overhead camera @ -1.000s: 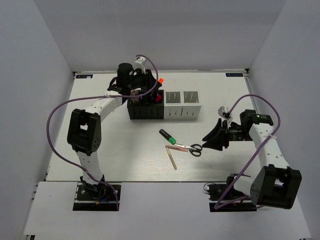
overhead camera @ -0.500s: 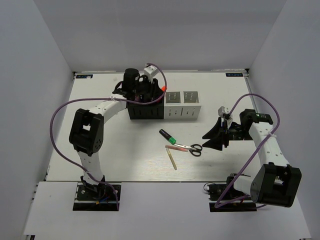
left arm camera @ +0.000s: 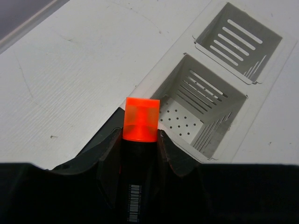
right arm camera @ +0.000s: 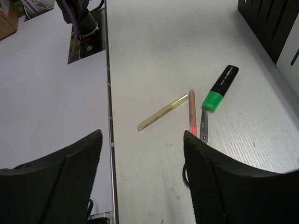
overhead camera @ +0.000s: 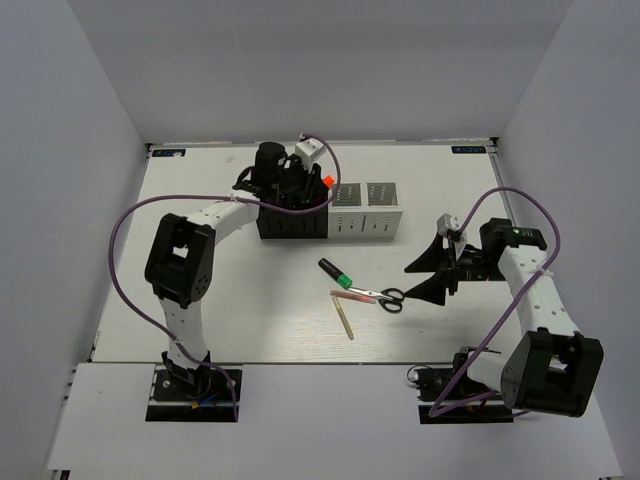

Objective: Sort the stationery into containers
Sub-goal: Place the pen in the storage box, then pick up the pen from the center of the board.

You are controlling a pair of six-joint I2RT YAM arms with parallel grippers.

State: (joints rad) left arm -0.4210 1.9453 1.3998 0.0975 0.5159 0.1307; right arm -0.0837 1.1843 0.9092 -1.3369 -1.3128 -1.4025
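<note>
A black highlighter with an orange cap [left arm camera: 140, 121] is clamped between the fingers of my left gripper [left arm camera: 139, 140]. It hangs over the row of containers [overhead camera: 292, 225], and its cap [overhead camera: 326, 181] sits above the seam between the right black holder and the first white holder [left arm camera: 219, 126]. On the table lie a green-capped highlighter [overhead camera: 337, 273], black-handled scissors [overhead camera: 378, 297], a thin pink stick [right arm camera: 191, 109] and a pale stick [overhead camera: 345, 316]. My right gripper [overhead camera: 425, 280] stands open just right of the scissors, nothing between its fingers [right arm camera: 142, 135].
The second white holder [left arm camera: 243, 37] shows bare inside. In the right wrist view a black holder wall [right arm camera: 271, 23] fills the top right corner. The left arm's base and purple cable [right arm camera: 81, 28] sit at the table's near edge.
My left gripper has lowered the orange-capped highlighter over the black holders. The right gripper's jaws have spread wider and it has shifted slightly.
</note>
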